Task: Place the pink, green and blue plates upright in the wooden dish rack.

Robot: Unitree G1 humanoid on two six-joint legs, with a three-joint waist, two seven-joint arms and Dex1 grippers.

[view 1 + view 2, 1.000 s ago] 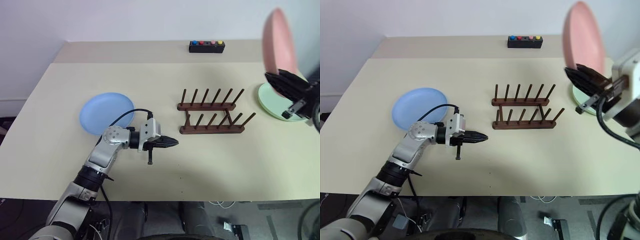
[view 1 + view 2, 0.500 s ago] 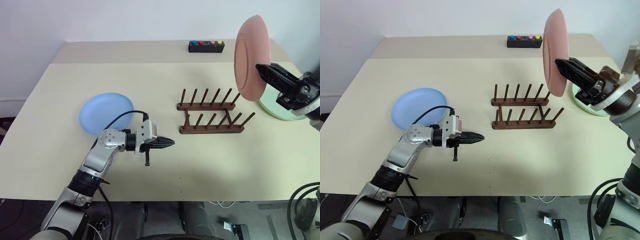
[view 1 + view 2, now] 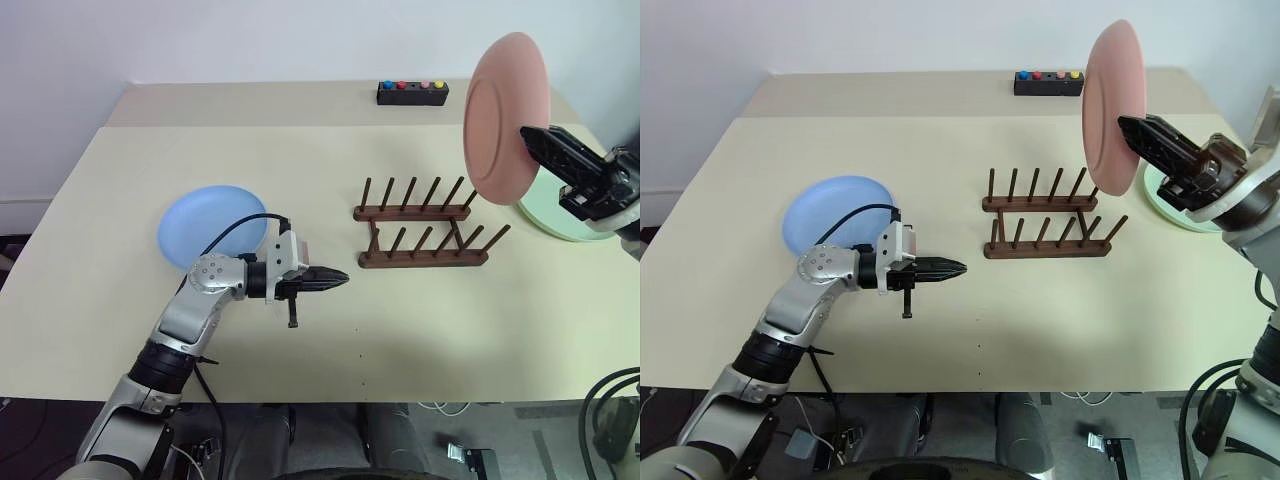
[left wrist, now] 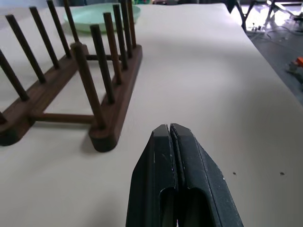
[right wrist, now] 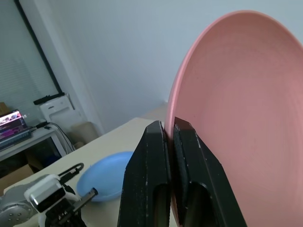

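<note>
The pink plate [image 5: 236,118] pinched in the right hand [image 5: 173,130] looks matt and smooth. The dish rack [image 4: 71,80] ahead of the left hand [image 4: 170,130] is dark, lightly satin wood. The counter [image 4: 199,71] is smooth, matt beige. Both hands' fingers [image 4: 189,179] are matt black plastic.

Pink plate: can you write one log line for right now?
right gripper: shut on pink plate, upright above wooden dish rack | left gripper: shut, empty

A beige table [image 3: 480,320] carries the blue plate [image 3: 212,225], wooden dish rack [image 3: 425,225] (empty), green plate [image 3: 560,215] and a black button box [image 3: 412,93].
</note>
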